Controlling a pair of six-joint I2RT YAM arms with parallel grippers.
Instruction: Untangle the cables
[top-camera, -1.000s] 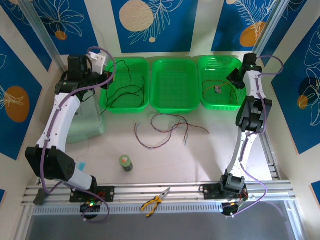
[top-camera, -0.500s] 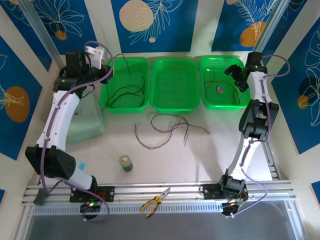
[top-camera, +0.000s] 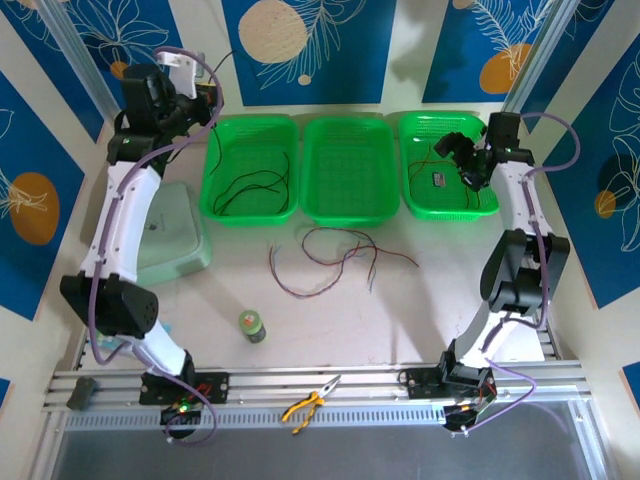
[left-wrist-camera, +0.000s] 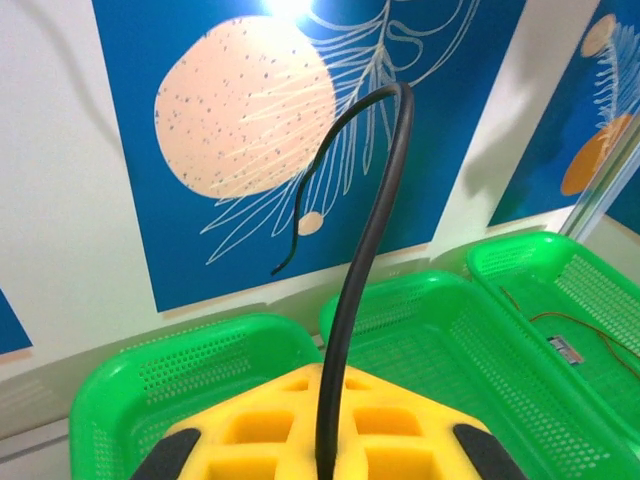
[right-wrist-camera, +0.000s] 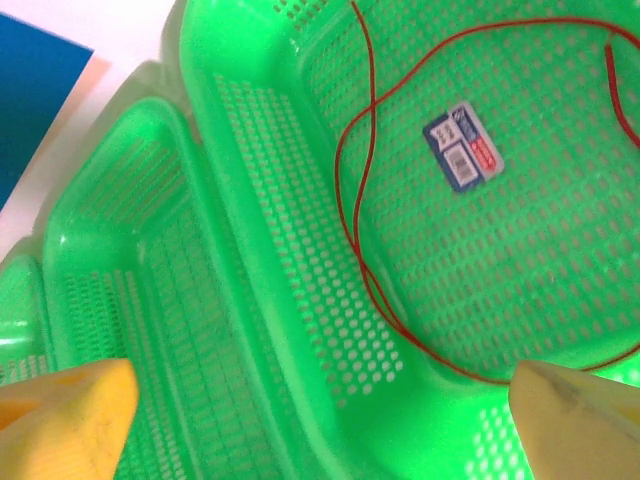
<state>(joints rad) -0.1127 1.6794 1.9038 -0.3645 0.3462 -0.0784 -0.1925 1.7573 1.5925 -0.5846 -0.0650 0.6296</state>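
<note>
**Cable sort: baskets and grips at this moment**

From the overhead camera I see the table (top-camera: 400, 310) with three green baskets in a row along its far edge.

The left basket (top-camera: 250, 128) holds black loops (top-camera: 250, 185) of thin cable lying on its mesh floor. The middle basket (top-camera: 350, 125) sits between the other two, touching or nearly touching both. The right basket (top-camera: 425, 205) holds a red cable (right-wrist-camera: 355, 200) that curves across its floor around a small printed label (right-wrist-camera: 462, 145).

A pale green bin (top-camera: 175, 235) stands on the table just left of the left basket.

The left gripper (left-wrist-camera: 325, 445) is raised near the back wall, above the far left corner of the left basket. Its yellow fingers are pinched tight on a black cable (left-wrist-camera: 365, 230), which rises from between them and arches over to a free end in the air. It also hangs down into the basket.

The right gripper (right-wrist-camera: 320, 430) hangs over the right basket with its fingers spread wide, and nothing is between them.

The loose cables (top-camera: 340, 255), in dark red, purple and black, lie crossed on the open table in front of the middle basket.

Nearer the arm bases there is a small green jar (top-camera: 252, 326) standing upright. Yellow-handled pliers (top-camera: 312, 402) lie on the front rail.
</note>
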